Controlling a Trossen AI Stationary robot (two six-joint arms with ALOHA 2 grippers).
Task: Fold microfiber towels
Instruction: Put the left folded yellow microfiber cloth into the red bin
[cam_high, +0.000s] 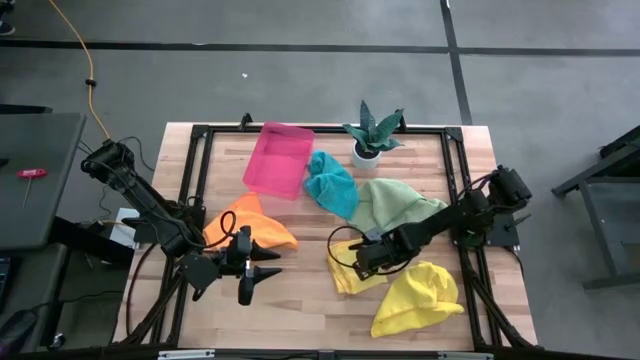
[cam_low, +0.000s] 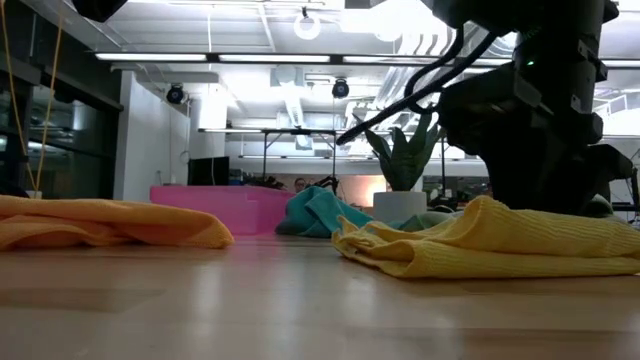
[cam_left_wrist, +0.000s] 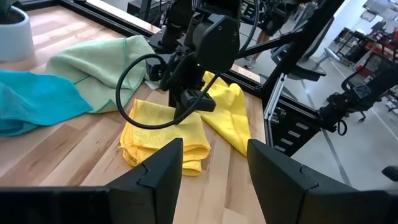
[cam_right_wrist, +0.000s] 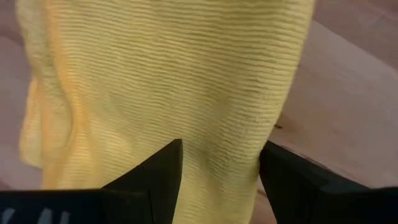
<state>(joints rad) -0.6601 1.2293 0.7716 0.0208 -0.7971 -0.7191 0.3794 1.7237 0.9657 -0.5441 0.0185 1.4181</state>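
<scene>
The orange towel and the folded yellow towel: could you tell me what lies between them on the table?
In the high view, the left gripper hovers part open just in front of the orange towel; between that towel and the folded yellow towel is bare wooden table.

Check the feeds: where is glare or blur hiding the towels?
Low view: ceiling lights glare, the near table is blurred, and the arm is a dark silhouette over the yellow towel. Right wrist view: the towel fills the frame, its weave sharp. High view: evenly lit, soft shadows.
</scene>
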